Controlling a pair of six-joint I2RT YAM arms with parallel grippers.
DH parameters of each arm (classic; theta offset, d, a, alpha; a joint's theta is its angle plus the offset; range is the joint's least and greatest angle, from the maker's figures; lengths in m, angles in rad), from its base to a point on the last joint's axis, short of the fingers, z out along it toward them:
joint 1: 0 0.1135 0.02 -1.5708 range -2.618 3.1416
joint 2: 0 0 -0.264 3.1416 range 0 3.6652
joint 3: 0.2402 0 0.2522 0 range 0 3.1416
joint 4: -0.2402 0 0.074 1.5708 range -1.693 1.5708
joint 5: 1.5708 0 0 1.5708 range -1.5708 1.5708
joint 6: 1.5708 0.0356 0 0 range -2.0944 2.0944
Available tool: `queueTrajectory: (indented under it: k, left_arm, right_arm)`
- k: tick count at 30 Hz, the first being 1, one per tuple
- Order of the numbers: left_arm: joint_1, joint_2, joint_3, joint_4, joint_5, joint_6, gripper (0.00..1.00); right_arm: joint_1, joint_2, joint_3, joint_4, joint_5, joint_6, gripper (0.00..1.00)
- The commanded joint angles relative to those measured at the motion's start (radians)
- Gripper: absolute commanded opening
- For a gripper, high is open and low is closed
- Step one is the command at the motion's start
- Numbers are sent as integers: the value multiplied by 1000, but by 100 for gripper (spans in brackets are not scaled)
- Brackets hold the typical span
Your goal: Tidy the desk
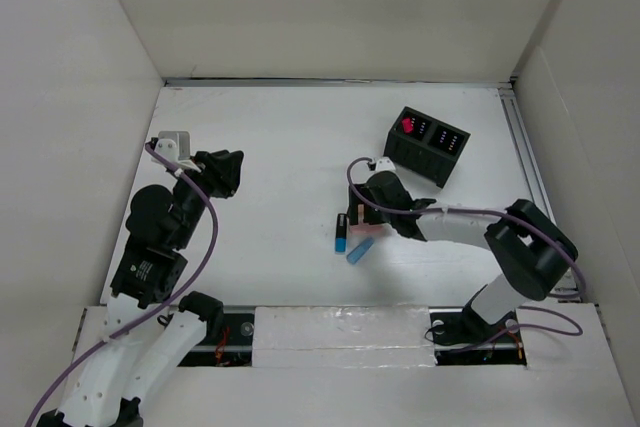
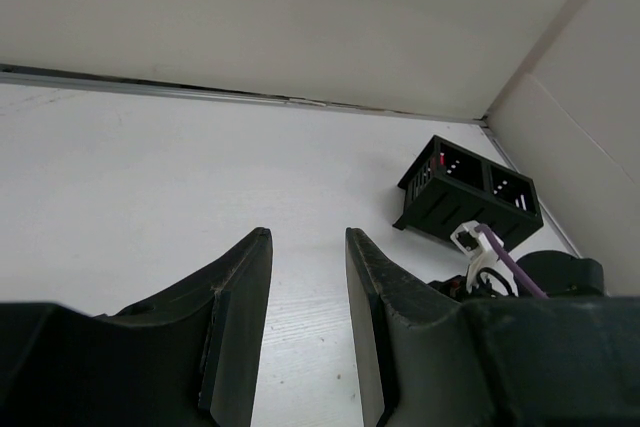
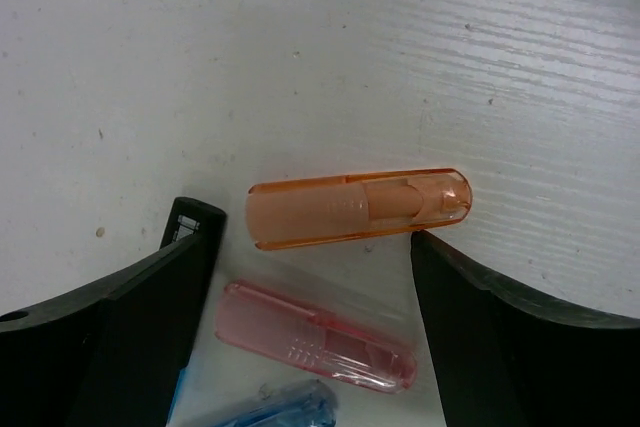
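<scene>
Early stage, judged: on the desk (image 1: 280,137) spanning mid-frame, only a red item (image 1: 408,125) occupies the black organizer (image 1: 428,145), upper right; orange tube (image 3: 358,207), pink tube (image 3: 315,335) and blue tube (image 3: 275,407) lie loose at centre beneath the spread, empty right gripper (image 3: 315,257); left gripper (image 2: 308,247) likewise spread, empty, at left.

walls: white panels (image 1: 330,7) on three sides | light: even, soft

The matte white counter (image 1: 280,147) is being overlooked from above and behind. The black slotted box (image 1: 428,145) is also being seen, distantly, from the left wrist; the right wrist camera is being pointed closely downward.
</scene>
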Motion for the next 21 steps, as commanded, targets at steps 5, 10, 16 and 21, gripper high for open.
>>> queueTrajectory:
  k: [5,10,16,21]
  left_arm:
    - [-2,-9,2,31,2,12,32]
    - [-2,-11,1,31,4,11,32]
    - [-2,-25,1,33,4,12,32]
    - [-2,-28,2,33,12,12,32]
  right_arm:
    - [-72,84,44,119,-53,50,88]
    - [-61,173,159,34,5,27,77]
    - [-7,213,219,-52,134,-7,66]
    - [43,255,272,-188,275,-33,51]
